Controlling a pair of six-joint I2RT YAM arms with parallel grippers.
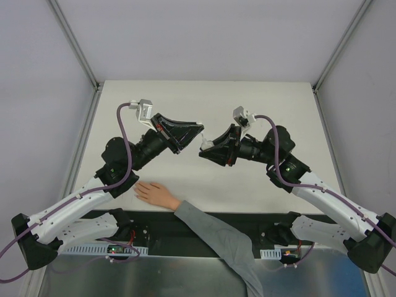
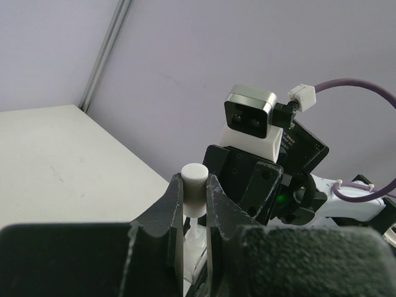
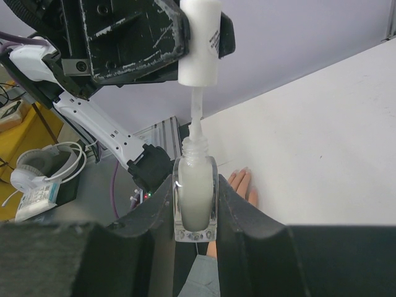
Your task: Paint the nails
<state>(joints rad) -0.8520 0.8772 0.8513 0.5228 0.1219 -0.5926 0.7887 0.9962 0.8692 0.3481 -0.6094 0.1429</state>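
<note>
Nails point(image 3: 240, 176) are spotted on the hand point(image 1: 156, 193), laid flat at the counter's point(image 1: 260, 111) near edge, well apart from the action. Up above, the bottle point(image 3: 195, 201) is clamped in the right jaws and the cap point(image 3: 200, 43) in the left jaws. The brush stem point(image 3: 196, 117) is seen dipped into the bottle's neck, the cap held clear above it.

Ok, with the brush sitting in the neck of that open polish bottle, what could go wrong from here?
The right gripper holds the open polish bottle in the air; tilting it may spill polish.
The brush stem sits in the neck; a sideways pull by the left gripper on the cap may bend it or jolt the bottle.
The hand lies by the table edge; the brush may drip on the way, and its nails are tiny targets.
</note>
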